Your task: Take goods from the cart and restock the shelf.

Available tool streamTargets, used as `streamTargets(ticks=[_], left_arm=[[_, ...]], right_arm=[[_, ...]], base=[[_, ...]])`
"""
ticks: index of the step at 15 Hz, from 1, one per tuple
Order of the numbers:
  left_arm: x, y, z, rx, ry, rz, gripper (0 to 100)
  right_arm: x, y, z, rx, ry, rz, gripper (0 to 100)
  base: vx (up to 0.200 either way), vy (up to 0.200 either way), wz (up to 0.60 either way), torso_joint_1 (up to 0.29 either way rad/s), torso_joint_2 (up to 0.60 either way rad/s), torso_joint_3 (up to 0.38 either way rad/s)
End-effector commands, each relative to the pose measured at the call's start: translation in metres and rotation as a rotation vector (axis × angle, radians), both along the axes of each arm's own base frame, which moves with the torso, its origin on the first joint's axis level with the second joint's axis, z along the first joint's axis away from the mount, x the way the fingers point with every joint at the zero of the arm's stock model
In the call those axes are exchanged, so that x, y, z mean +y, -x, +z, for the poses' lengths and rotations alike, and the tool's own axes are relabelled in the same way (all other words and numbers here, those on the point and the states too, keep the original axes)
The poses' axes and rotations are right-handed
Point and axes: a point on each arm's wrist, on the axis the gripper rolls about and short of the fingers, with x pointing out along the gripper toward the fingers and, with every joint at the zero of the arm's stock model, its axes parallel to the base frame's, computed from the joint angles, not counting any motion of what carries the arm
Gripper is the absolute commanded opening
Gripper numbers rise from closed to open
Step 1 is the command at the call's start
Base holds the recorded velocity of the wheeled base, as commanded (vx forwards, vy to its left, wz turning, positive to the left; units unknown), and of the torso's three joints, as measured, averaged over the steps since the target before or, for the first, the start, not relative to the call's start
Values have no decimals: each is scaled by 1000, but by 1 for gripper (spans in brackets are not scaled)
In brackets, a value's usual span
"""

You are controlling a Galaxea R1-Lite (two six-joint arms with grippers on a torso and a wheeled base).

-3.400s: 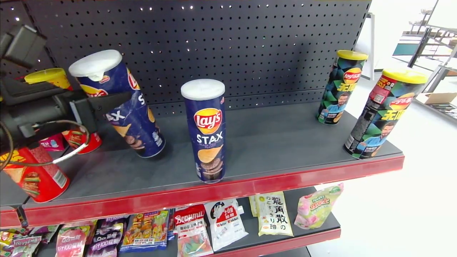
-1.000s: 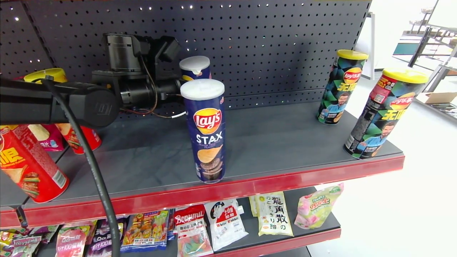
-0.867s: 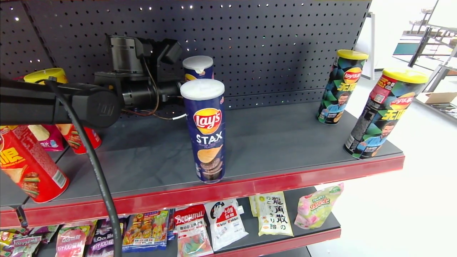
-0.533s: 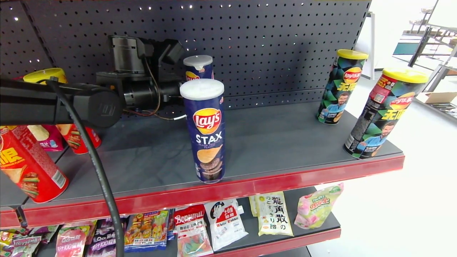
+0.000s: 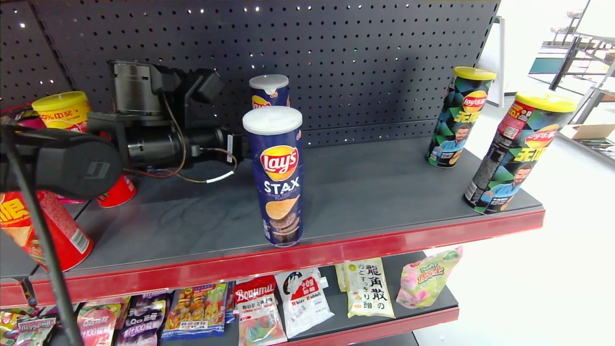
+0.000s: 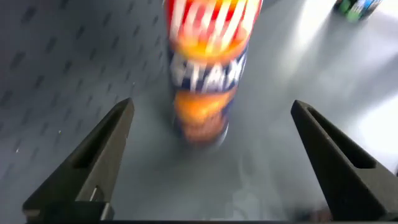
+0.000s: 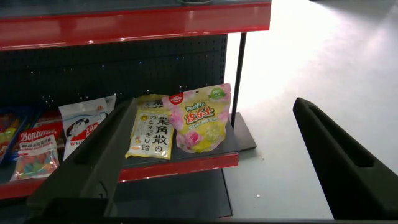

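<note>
Well back, rear can (image 5: 269, 91) stands clear — left hand (image 6: 211, 104) spread.

Head view: bright daylight from the right; floor (image 5: 528, 288) washed out. Pegboard (image 5: 336, 57) dim, with pinpoints of light through its holes and a broad shadow across it. Verticals lean at the shelf (image 5: 375, 192) ends.
Left wrist view: can (image 6: 208, 68) blurred.
Right wrist view: fingers (image 7: 342, 162) dark silhouettes against glaring floor.
</note>
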Motion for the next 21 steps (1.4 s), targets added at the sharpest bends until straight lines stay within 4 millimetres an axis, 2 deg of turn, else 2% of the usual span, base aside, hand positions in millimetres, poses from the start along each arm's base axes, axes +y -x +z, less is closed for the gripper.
streamTargets(ticks=[1,2,5,8,10,11,12,13,14,15,17,19,21], left_arm=[[19,34,10,-16,3,20,100],[26,50,9,-7,0,26,100],[53,127,-3,3,-7,38,100],[88,218,2,-35,-39,101,100],[107,281,-6,4,-52,185,100],[112,313,-18,-18,-21,214,100],[114,332,-26,-63,7,220,100],[118,362,-49,-176,35,219,100],[120,379,-63,-257,54,220,100],[121,387,-72,-284,62,254,100],[125,384,-68,-253,100,430,100],[124,379,-76,-212,92,443,100],[124,375,-74,-186,82,454,100]], right_arm=[[0,0,0,1,0,0,100],[0,0,0,1,0,0,100],[0,0,0,1,0,0,100],[0,0,0,1,0,-1,100],[0,0,0,1,0,0,100],[0,0,0,1,0,0,100],[0,0,0,1,-1,0,100],[0,0,0,1,0,0,100],[0,0,0,1,0,0,100],[0,0,0,1,0,0,100],[0,0,0,1,0,0,100],[0,0,0,1,0,0,100],[0,0,0,1,0,0,100]], base=[[0,0,0,0,0,0],[0,0,0,0,0,0],[0,0,0,0,0,0],[0,0,0,0,0,0],[0,0,0,0,0,0],[0,0,0,0,0,0],[0,0,0,0,0,0],[0,0,0,0,0,0],[0,0,0,0,0,0],[0,0,0,0,0,0],[0,0,0,0,0,0],[0,0,0,0,0,0],[0,0,0,0,0,0]])
